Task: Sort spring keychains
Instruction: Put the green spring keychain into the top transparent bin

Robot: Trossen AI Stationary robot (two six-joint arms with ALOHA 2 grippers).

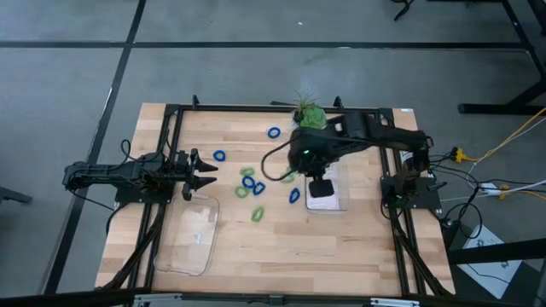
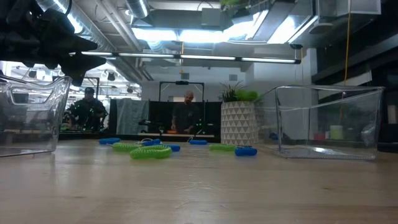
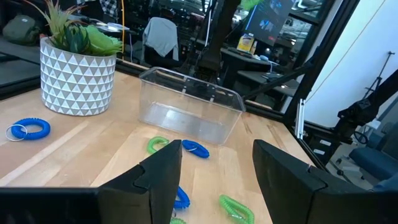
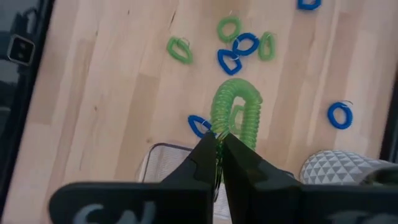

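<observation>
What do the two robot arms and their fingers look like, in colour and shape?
Both arms are dark, almost black, built of jointed segments with black cables trailing along them. The left gripper ends in two pointed fingers, broad and matte black. The right gripper has the same dark, tapering fingers, and a small green light glows on its arm.

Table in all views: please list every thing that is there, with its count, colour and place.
blue spring keychains: five, blue, loose on the table between the trays
green spring keychains: four, light green, loose among the blue ones
held green spring keychain: one, light green, hanging from the right claw
clear trays: two, clear, one left, one right
potted plant: one, green, white patterned pot, far edge
table: one, light wood
people: two, room behind
left claw: open, near left tray
right claw: shut, above right tray
</observation>
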